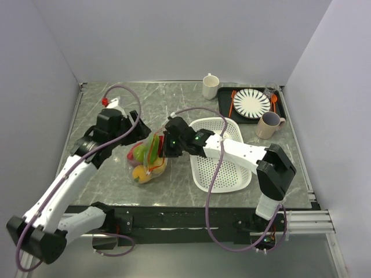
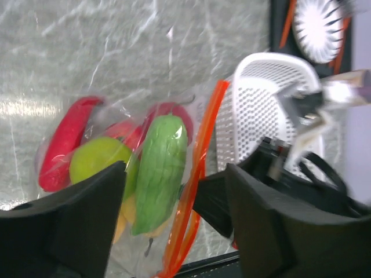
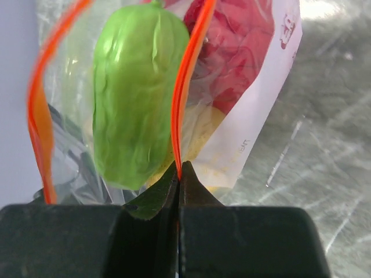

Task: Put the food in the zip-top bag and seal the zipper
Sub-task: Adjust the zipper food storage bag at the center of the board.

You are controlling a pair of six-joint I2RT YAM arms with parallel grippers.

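Observation:
The clear zip-top bag stands on the table between my grippers, its mouth up and open. Inside it are a green cucumber, a red chilli, a green ball and red and yellow pieces. My right gripper is shut on one side of the orange-red zipper; the cucumber sits just behind it. In the top view the right gripper is at the bag's right side. My left gripper is open, its fingers clear of the bag, above and behind it; in the top view it is at the bag's left. The white slider is at the near end of the zipper.
A white perforated basket lies right of the bag, under the right arm. At the back right are a black tray with a striped plate and orange cutlery, a white mug and a beige mug.

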